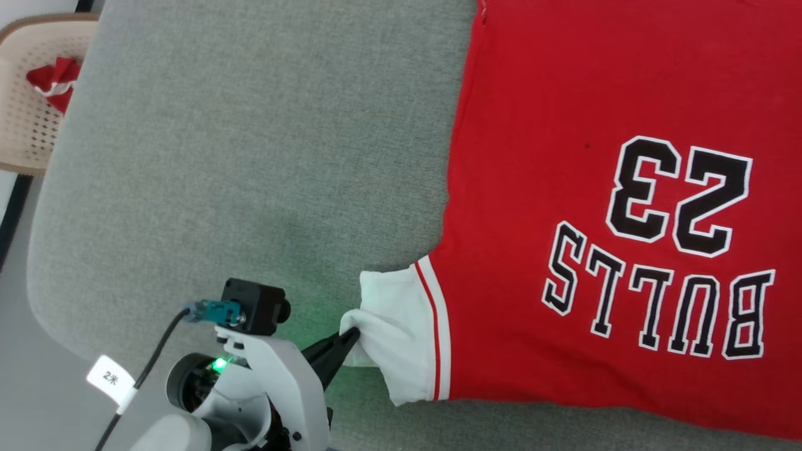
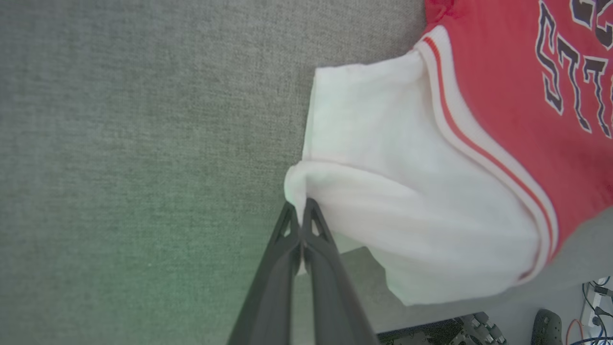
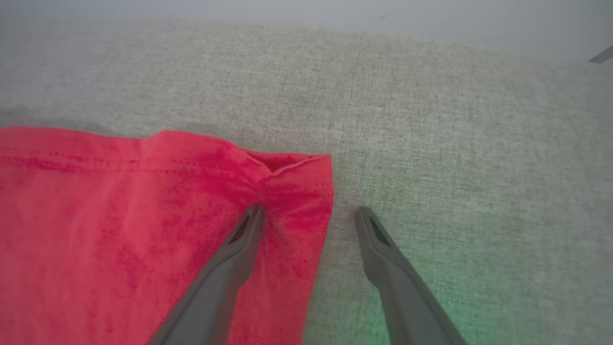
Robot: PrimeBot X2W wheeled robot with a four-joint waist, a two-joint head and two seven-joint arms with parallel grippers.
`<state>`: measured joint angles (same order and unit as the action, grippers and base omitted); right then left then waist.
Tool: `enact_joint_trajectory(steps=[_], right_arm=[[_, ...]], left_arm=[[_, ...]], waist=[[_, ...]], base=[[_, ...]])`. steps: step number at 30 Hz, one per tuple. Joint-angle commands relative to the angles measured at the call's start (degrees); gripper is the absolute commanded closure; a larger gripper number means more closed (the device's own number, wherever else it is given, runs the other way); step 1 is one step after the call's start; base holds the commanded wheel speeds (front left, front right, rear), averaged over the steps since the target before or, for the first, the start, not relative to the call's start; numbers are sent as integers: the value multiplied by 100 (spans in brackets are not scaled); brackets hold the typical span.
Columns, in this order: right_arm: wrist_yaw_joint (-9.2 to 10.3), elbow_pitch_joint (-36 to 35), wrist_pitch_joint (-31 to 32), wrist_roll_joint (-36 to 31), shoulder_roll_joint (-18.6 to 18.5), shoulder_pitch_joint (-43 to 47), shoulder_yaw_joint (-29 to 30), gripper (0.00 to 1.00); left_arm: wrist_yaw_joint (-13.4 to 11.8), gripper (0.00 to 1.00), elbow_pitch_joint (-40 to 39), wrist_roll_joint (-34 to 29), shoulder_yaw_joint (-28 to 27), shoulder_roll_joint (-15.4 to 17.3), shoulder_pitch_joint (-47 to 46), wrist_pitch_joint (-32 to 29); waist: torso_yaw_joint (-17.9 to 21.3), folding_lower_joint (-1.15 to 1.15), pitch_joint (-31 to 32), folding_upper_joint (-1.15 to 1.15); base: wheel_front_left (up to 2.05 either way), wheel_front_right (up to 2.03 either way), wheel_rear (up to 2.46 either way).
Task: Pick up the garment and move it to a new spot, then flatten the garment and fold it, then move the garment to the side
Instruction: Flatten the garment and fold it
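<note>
The red jersey garment [image 1: 564,188] lies spread on the grey table at the right, its black lettering upside down to me. Its white sleeve [image 1: 395,326] sticks out to the left. My left gripper [image 1: 352,335] is shut on the sleeve's folded edge; the left wrist view shows the white cloth [image 2: 383,191] pinched between the dark fingertips [image 2: 311,215]. My right gripper [image 3: 309,215] is open at a red hem corner [image 3: 297,191] of the garment, one finger over the cloth, the other over bare table.
The grey fabric-covered table [image 1: 250,156] has wide free room to the left of the garment. A beige lattice basket [image 1: 31,94] holding a small red-and-white bundle [image 1: 56,78] stands beyond the table's left corner. Cables and gear [image 2: 550,326] lie on the floor.
</note>
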<state>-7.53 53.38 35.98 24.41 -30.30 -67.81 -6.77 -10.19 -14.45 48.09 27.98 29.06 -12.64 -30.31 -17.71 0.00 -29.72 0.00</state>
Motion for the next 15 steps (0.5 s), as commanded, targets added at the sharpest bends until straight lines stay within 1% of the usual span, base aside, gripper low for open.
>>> enact_joint_trajectory(steps=[1,2,3,4,6,10,12,15], right_arm=[[9,278,193,-12,88,200,-34,0],[9,427,327,18,126,186,-1,0],[9,579,494,41,159,178,26,27],[9,716,680,41,177,181,24,100],[9,872,826,-114,108,160,-25,100],[10,900,561,-346,26,-28,50,100],[10,858,549,-376,77,-36,5,100],[9,582,582,-292,169,76,-236,100]], left_arm=[[26,100,30,2,7,-22,-58,17],[39,100,57,9,5,-36,-64,38],[44,100,88,18,0,-43,-69,54],[48,100,113,22,-6,-41,-74,58],[48,100,147,28,-17,-41,-73,69],[21,100,185,60,-60,-12,-16,100],[-21,100,196,58,-99,22,19,113],[-93,100,194,56,-175,101,112,133]], waist=[[-86,0,-70,0],[-96,0,-69,0],[-103,0,-66,0],[-106,0,-62,0],[-95,0,-50,0],[-25,0,11,0],[38,0,75,0],[187,0,203,0]], base=[[0,0,0],[0,0,0],[0,0,0],[0,0,0],[0,0,0],[0,0,0],[0,0,0],[0,0,0]])
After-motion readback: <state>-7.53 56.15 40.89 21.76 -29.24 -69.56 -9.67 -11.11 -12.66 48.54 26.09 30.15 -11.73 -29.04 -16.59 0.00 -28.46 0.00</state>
